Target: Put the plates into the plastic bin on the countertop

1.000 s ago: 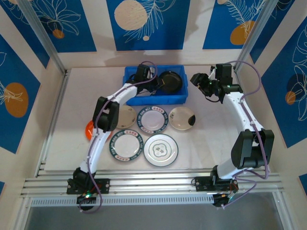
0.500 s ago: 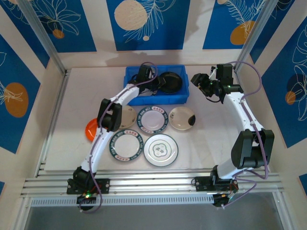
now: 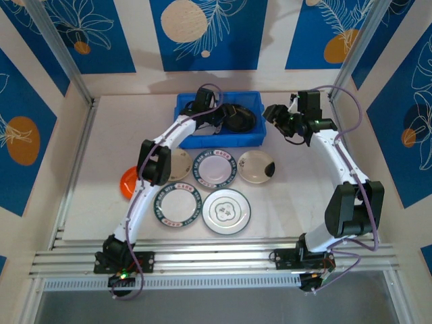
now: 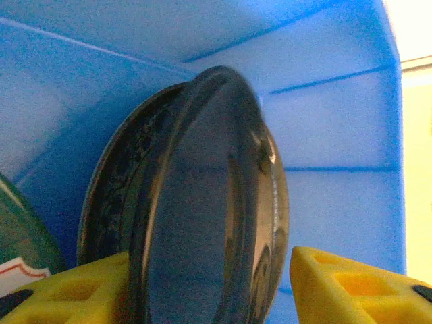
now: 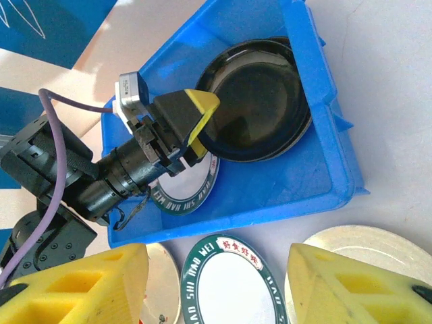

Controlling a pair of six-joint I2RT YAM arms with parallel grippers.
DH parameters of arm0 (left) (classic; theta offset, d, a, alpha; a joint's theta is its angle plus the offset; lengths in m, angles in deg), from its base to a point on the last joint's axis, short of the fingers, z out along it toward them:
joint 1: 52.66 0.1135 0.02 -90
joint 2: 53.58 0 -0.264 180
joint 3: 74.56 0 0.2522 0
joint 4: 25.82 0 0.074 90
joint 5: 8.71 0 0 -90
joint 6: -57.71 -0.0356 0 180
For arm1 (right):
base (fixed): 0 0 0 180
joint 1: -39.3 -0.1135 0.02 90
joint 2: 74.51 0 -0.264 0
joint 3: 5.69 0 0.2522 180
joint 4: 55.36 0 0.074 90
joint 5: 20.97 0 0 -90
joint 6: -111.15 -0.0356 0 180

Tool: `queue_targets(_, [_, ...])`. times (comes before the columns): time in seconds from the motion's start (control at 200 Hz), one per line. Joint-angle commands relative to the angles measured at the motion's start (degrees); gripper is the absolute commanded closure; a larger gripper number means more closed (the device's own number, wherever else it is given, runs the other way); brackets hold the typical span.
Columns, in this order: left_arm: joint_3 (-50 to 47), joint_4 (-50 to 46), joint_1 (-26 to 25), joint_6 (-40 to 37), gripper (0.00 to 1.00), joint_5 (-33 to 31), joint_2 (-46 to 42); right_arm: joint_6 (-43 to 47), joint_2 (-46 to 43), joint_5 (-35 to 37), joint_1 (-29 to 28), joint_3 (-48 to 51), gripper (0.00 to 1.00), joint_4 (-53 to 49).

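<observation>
The blue bin [image 3: 243, 140] sits toward the back of the worktop [image 3: 297, 196]. The left claw [image 3: 219, 116] is down inside it, its yellow fingers [image 4: 351, 290] standing apart on either side of the black plate [image 3: 241, 116]. From the wrist a sliver of blue shows between that plate and one finger, so nothing is pinched. The black plate rests in the right end of the bin, close against the wall. A green-rimmed plate [image 5: 192, 192] lies on the bin floor beside it, partly under the claw. The right claw [image 3: 273, 113] hangs just off the bin's right end, its jaws apart with nothing between them. In front of the bin, out on the worktop, lie a cream plate [image 3: 179, 162] half under the left arm [image 3: 152, 162], a second green-rimmed plate [image 3: 214, 167] and a blotched cream plate [image 3: 256, 166]. An orange plate [image 3: 125, 182] lies off to the left. A third green-rimmed plate [image 3: 177, 204] and a grey-patterned plate [image 3: 227, 211] are nearest the arm bases.
</observation>
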Motion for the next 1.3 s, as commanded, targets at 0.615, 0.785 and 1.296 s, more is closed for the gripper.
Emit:
queue_targets(0.615, [1.46,-12.93,0.42,-8.20,0.42,-4.41,-6.20,-0.02,-0.36,1.94,-2.08,-1.31,0.43,-0.09])
queue_targets(0.785, [1.50,-13.36,0.41,-8.13,0.42,-4.60,-6.70,-0.03,0.25,1.39,-2.21,-1.61,0.43,0.32])
queue_targets(1.296, [8.66,-16.85,-0.20,-9.24,0.42,-2.93,-3.53,0.10,0.80,1.47,-3.34,-1.31,0.43,0.33])
